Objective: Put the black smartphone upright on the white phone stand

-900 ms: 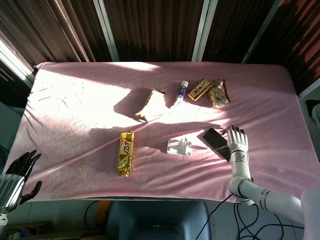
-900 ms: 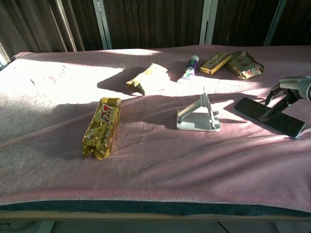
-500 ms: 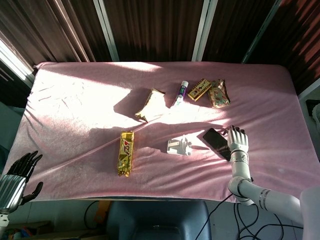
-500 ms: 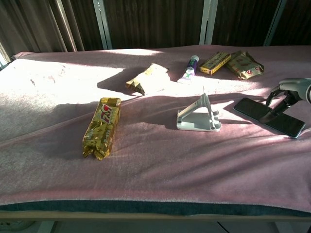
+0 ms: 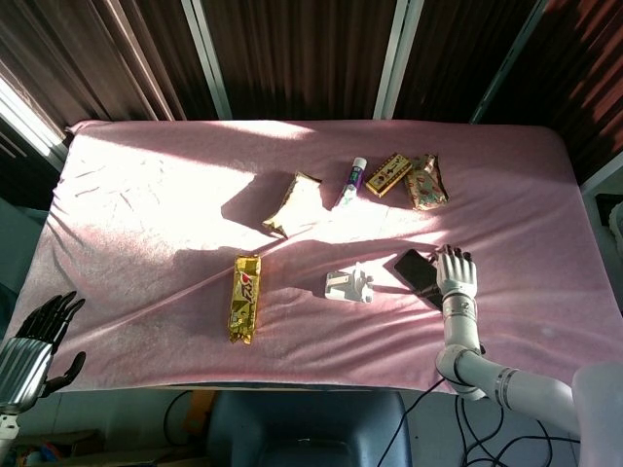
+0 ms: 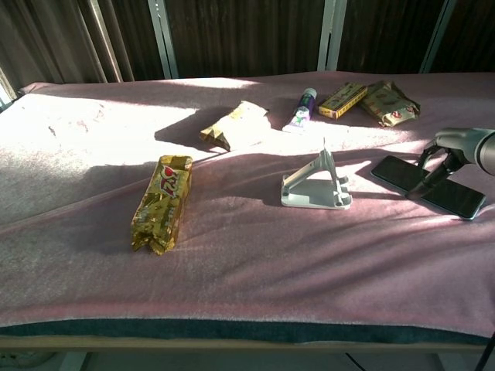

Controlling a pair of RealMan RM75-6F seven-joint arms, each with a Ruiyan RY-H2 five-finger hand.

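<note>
The black smartphone [image 5: 415,269] lies flat on the pink cloth at the right, just right of the white phone stand [image 5: 349,285]. The stand is empty and its back plate stands up in the chest view [image 6: 315,189]. My right hand [image 5: 458,275] reaches over the phone's right end with its fingers spread. In the chest view the fingertips [image 6: 425,173] of that hand [image 6: 464,144] come down onto the phone [image 6: 396,173]; it does not grip it. My left hand [image 5: 35,342] hangs off the table's front left corner, fingers apart, holding nothing.
A gold candy bar [image 5: 244,297] lies left of the stand. Behind it are a yellow snack wrapper [image 5: 292,202], a small tube [image 5: 350,180], a yellow box [image 5: 389,173] and a gold packet [image 5: 425,183]. The pink cloth [image 5: 146,214] covers the whole table.
My right hand has shifted a little left, further over the phone. The phone and stand stay put. My left hand has stayed at about the same place.
</note>
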